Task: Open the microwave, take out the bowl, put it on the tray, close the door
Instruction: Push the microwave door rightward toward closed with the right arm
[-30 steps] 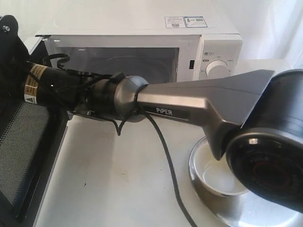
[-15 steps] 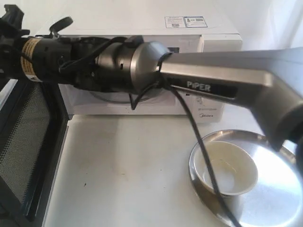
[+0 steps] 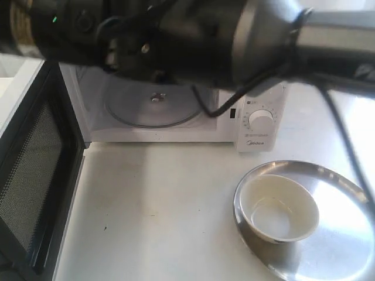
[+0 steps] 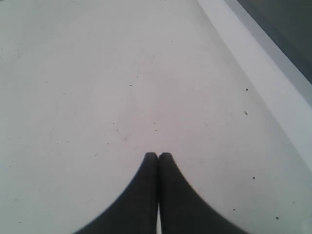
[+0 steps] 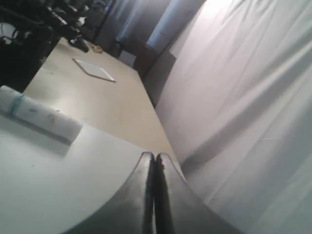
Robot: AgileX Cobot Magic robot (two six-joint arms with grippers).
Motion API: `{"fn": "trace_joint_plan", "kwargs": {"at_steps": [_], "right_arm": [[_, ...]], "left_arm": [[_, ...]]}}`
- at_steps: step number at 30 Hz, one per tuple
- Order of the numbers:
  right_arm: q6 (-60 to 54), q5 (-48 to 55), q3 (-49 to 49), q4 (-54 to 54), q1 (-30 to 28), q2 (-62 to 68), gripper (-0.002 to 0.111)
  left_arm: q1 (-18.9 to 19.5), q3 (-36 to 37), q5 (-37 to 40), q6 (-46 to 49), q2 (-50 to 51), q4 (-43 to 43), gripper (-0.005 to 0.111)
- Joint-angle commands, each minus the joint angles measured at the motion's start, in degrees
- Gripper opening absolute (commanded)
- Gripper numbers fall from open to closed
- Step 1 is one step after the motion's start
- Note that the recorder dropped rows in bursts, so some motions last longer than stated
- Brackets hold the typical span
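The white microwave [image 3: 258, 137] stands at the back with its cavity bare except for the glass turntable [image 3: 153, 106]. Its door [image 3: 36, 187] hangs wide open on the left, black mesh side showing. The cream-white bowl [image 3: 280, 208] sits upright in the silver tray [image 3: 334, 240] at the front right. My right arm [image 3: 193, 35] crosses the top of the exterior view, its gripper past the left edge there. The right gripper [image 5: 154, 156] is shut on nothing and faces the room. The left gripper [image 4: 158, 155] is shut and empty over the white tabletop [image 4: 122, 87].
A dial [image 3: 259, 120] is on the microwave's right panel. The white table [image 3: 158, 211] lies between door and tray. In the right wrist view there is a paper roll [image 5: 39, 116], a beige table [image 5: 112, 105] and a white curtain [image 5: 243, 97].
My right arm has risen from in front of the microwave to the top of the exterior view, uncovering the cavity, the bowl and the tray. The bowl and the door have stayed put.
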Motion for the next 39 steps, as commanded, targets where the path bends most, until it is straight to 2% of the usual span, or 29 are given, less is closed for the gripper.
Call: {"fn": "trace_joint_plan", "kwargs": {"at_steps": [1,5,9,11,16,20,23,28,30,33,37,39], "right_arm": [[-17.1,1.2,-0.2,14.8,4.2,8.7,0.000],[-32.4,0.1,-2.5,30.1,5.1,13.1,0.000],[-40.0,2.2,-2.7,31.2,5.1,12.7,0.000],[-43.8,6.3,-2.7,31.2,5.1,11.7,0.000],[-50.4,25.0,-2.7,31.5,5.0,6.8,0.000],[-50.6,41.4,-2.7,28.6,4.2,2.2,0.000],[-40.9,53.9,-2.7,18.7,3.8,-1.3,0.000],[-15.2,78.3,-2.7,-6.4,3.8,-4.5,0.000],[-9.5,83.6,-2.7,-10.5,3.8,-5.0,0.000],[-8.5,78.6,-2.5,-7.2,4.0,-6.6,0.000],[-10.8,67.3,-2.5,8.4,4.4,-8.4,0.000],[-15.2,67.8,-2.5,14.8,4.4,-8.6,0.000]], "left_arm": [[0.0,0.5,2.4,0.0,-0.1,-0.2,0.000],[0.0,0.5,2.4,0.0,-0.1,-0.2,0.000],[0.0,0.5,2.4,0.0,-0.1,-0.2,0.000],[0.0,0.5,2.4,0.0,-0.1,-0.2,0.000],[0.0,0.5,2.4,0.0,-0.1,-0.2,0.000],[0.0,0.5,2.4,0.0,-0.1,-0.2,0.000],[0.0,0.5,2.4,0.0,-0.1,-0.2,0.000],[0.0,0.5,2.4,0.0,-0.1,-0.2,0.000],[0.0,0.5,2.4,0.0,-0.1,-0.2,0.000],[0.0,0.5,2.4,0.0,-0.1,-0.2,0.000],[0.0,0.5,2.4,0.0,-0.1,-0.2,0.000],[0.0,0.5,2.4,0.0,-0.1,-0.2,0.000]]}}
